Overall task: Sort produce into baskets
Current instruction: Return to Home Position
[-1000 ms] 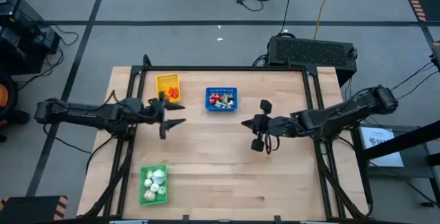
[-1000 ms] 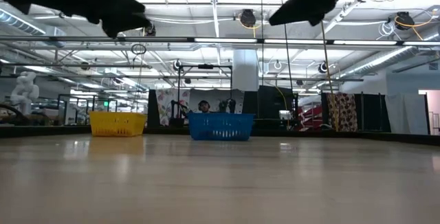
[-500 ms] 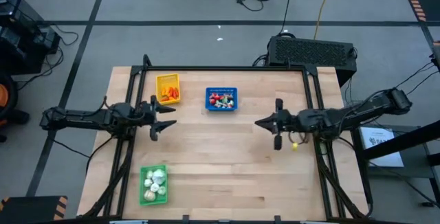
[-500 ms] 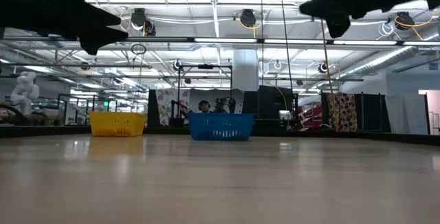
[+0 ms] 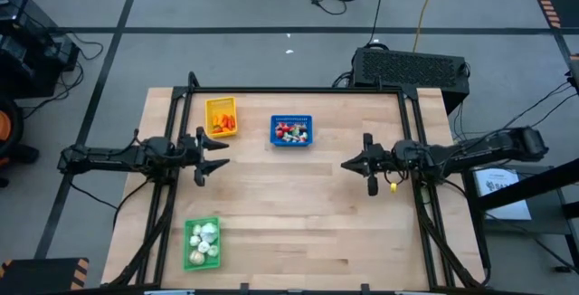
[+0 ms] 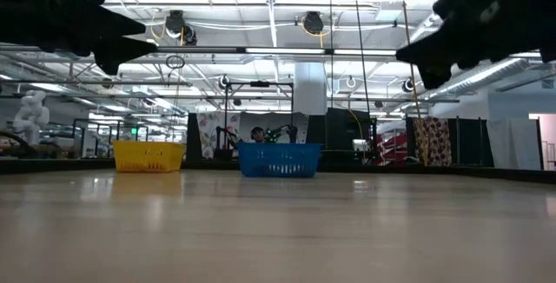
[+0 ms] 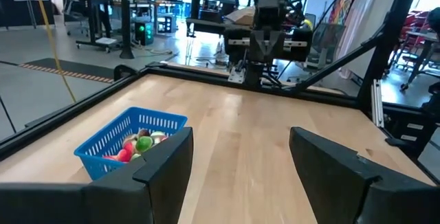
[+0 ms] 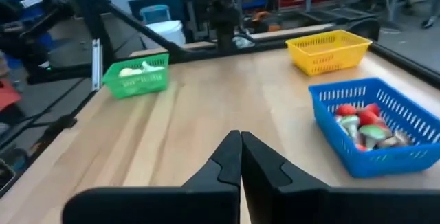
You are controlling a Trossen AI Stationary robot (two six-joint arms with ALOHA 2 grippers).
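From my station I see the left gripper (image 5: 221,154) hovering above the light wooden table (image 5: 289,223) near its left edge, with its two dark fingers (image 7: 165,162) spread wide and nothing between them. The right gripper (image 5: 347,163) hangs over the right side of the table with its fingers pressed together on nothing. The small yellow plastic basket (image 5: 221,102) sits at the far left of the table and holds the orange carrot-like pieces (image 5: 228,123). The blue plastic basket (image 5: 291,118) just beside it holds the red-and-white pieces (image 5: 291,133). The green plastic basket (image 5: 203,223) stands well apart at the near left, carrying the whitish garlic-like bulbs (image 5: 205,241). I see no produce on the bare wood.
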